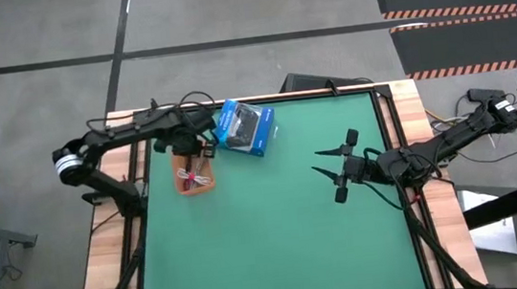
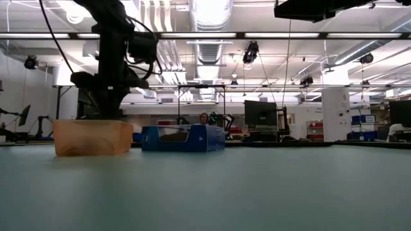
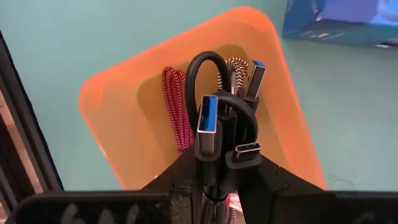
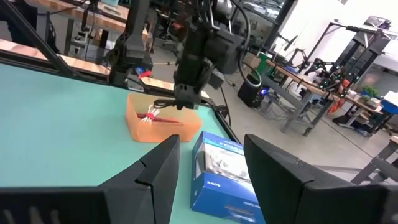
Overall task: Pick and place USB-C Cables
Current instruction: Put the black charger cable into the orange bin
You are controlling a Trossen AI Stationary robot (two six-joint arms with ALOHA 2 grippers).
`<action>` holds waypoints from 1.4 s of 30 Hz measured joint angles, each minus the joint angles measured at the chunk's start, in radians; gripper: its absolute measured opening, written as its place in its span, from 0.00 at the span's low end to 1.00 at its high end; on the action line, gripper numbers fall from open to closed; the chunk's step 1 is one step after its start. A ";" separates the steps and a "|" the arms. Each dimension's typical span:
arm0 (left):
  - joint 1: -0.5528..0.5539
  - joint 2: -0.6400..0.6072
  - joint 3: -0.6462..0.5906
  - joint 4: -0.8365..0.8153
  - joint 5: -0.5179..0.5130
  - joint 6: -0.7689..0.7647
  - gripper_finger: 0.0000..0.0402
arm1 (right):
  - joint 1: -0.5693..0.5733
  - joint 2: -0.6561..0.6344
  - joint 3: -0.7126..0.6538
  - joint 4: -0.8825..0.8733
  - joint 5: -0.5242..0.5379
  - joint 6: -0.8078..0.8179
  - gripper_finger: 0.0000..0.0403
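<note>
A flat orange-brown tray (image 1: 194,173) sits at the green mat's far left, next to a blue box (image 1: 245,128). My left gripper (image 3: 221,177) hangs over the tray (image 3: 118,112), shut on the black cable (image 3: 208,68). In the tray lie the dark red braided cable (image 3: 177,106), the grey braided cable (image 3: 235,70) and the white cable with a red tie (image 4: 149,116). My right gripper (image 1: 341,167) waits open over the mat's right half, touching nothing. My left gripper pinches the coiled black cable between its two fingers (image 3: 180,177), coming from above and pointing down into the tray. The coil's loop (image 3: 202,59), the blue-tongued plug (image 3: 208,121) and the USB-C plug (image 3: 245,155) stick out past the fingertips. Whether they touch the tray floor, I cannot tell.
The blue box (image 4: 217,174) lies just right of the tray (image 4: 161,124), close to the left arm. The middle and near part of the green mat (image 1: 269,240) is open room. Wooden table edges and black frame rails (image 1: 137,225) border the mat.
</note>
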 joint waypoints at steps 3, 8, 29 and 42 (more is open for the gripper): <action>0.000 0.030 0.000 0.003 0.016 0.000 0.15 | 0.000 0.000 0.000 0.000 0.000 0.000 0.42; 0.014 0.060 0.000 -0.001 0.050 0.021 0.15 | 0.000 0.000 0.000 0.000 0.000 0.000 0.42; 0.053 0.095 -0.010 0.037 0.029 0.016 0.15 | 0.000 0.000 0.000 0.000 0.000 0.000 0.42; 0.053 0.096 -0.038 0.037 0.029 0.014 0.15 | 0.000 0.001 0.000 -0.001 0.000 0.000 0.42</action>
